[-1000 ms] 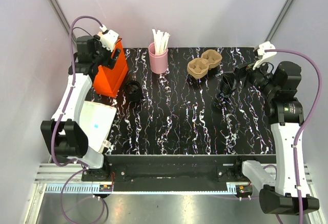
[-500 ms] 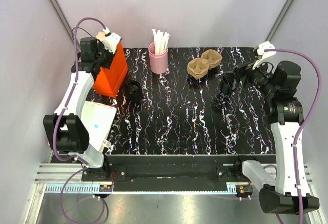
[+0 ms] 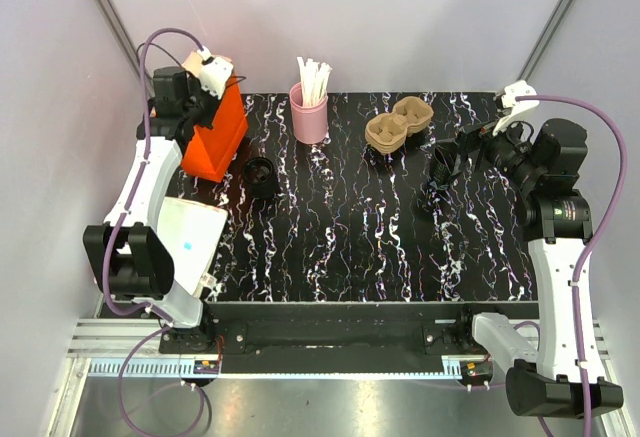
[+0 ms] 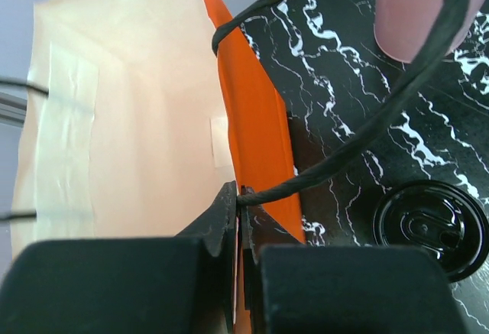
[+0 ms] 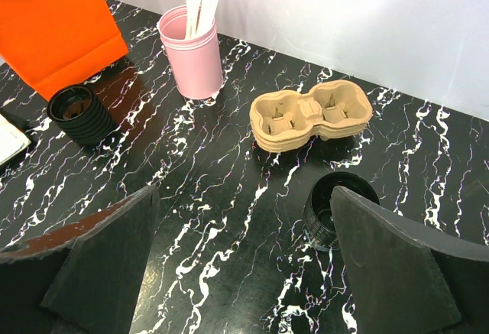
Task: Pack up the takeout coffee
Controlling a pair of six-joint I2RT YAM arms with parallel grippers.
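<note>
Takeout coffee: ribbed black cup, black lid. Left tool pinches the cord handle; right tool spread.

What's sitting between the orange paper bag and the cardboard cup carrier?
A pink cup holding white sticks stands between the orange bag and the cup carrier, clearest in the top view.
</note>
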